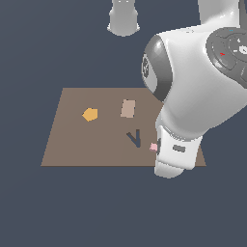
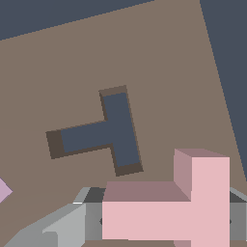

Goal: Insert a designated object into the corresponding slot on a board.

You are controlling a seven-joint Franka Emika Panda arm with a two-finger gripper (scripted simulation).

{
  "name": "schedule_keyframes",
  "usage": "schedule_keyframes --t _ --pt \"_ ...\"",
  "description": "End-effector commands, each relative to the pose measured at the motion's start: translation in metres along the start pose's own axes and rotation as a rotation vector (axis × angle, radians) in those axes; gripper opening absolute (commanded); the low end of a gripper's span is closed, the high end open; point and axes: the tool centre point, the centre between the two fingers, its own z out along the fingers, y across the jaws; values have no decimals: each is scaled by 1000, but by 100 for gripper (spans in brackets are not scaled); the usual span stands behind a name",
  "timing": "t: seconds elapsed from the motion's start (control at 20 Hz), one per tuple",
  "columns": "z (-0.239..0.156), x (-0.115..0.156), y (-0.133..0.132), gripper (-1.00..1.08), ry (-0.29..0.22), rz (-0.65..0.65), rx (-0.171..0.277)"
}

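In the wrist view my gripper [image 2: 164, 219] is shut on the light-pink T-shaped piece [image 2: 193, 207], with a grey finger [image 2: 58, 229] on either side of it. The piece hangs above the brown board [image 2: 58, 62], close beside the dark T-shaped slot [image 2: 108, 132] and apart from it. The T and the slot lie in nearly the same orientation. In the exterior view only a corner of the pink T [image 1: 154, 146] shows beside the white hand [image 1: 176, 154], over the board [image 1: 72, 149]. The fingers are hidden behind the arm there.
An orange pentagon [image 1: 89, 114], a pale pinkish rectangular piece [image 1: 128, 108] and the dark T-shaped slot [image 1: 135, 138] are on the board. A lilac corner [image 2: 3, 190] shows at the wrist view's edge. The arm's base [image 1: 124, 19] stands behind the board.
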Motion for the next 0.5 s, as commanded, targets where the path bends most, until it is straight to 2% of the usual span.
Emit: schedule_keyframes --t 0.0,0.45 --pt "-1 15 -14 -100 0 -76 -1" --pt "-2 36 -41 -100 0 -200 0"
